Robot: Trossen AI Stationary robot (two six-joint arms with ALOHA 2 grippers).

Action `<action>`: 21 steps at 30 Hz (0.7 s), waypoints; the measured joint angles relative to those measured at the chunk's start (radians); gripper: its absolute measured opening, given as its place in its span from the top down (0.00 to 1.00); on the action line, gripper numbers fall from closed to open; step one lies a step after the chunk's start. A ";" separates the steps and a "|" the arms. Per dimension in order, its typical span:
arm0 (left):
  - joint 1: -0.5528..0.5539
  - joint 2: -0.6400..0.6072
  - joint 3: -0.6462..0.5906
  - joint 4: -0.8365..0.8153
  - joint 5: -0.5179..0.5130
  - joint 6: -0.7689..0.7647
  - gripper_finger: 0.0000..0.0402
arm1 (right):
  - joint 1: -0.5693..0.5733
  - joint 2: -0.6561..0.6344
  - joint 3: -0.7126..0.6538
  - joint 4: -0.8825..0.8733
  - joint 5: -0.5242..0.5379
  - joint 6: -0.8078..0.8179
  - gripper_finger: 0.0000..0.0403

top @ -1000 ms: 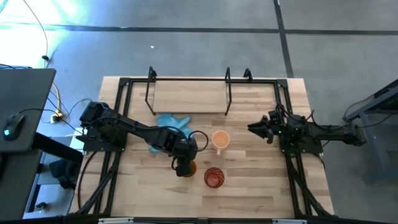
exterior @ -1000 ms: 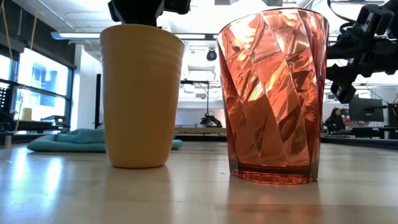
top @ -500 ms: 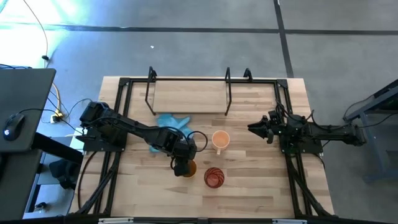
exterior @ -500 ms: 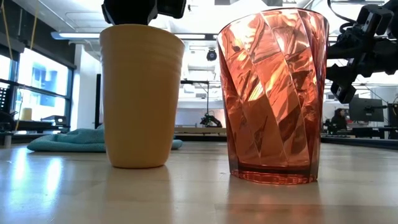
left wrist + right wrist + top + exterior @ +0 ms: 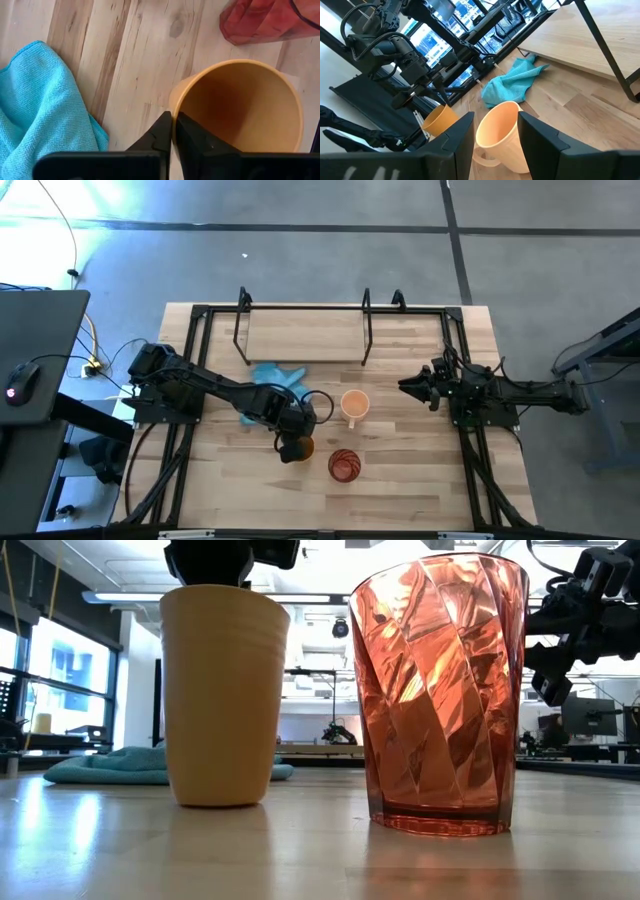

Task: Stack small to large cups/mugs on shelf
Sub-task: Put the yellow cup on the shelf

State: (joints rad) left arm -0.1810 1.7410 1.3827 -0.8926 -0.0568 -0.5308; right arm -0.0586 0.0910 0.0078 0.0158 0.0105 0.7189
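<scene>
Left gripper's fingers (image 5: 172, 131) have closed, pinching the mustard-yellow cup's (image 5: 240, 107) rim.

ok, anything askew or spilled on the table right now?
No spills. The yellow cup leans slightly, pinched at its rim by the left gripper. A blue cloth lies crumpled near the shelf. The red cup and orange mug stand upright.
</scene>
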 joint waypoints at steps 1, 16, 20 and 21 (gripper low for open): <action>0.000 0.000 0.000 0.000 0.001 0.000 0.99 | 0.000 0.000 0.000 0.000 0.000 -0.003 0.65; 0.086 -0.001 0.094 -0.189 0.029 0.059 1.00 | 0.000 0.000 0.000 0.000 0.000 -0.005 0.65; 0.140 -0.001 0.167 -0.276 0.022 0.131 1.00 | 0.000 0.000 0.000 0.000 0.000 -0.005 0.65; 0.156 -0.001 0.181 -0.295 0.018 0.148 1.00 | 0.000 0.000 0.000 0.000 0.000 -0.004 0.65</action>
State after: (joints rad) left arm -0.0248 1.7405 1.5636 -1.1877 -0.0385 -0.3830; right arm -0.0583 0.0910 0.0080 0.0162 0.0109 0.7146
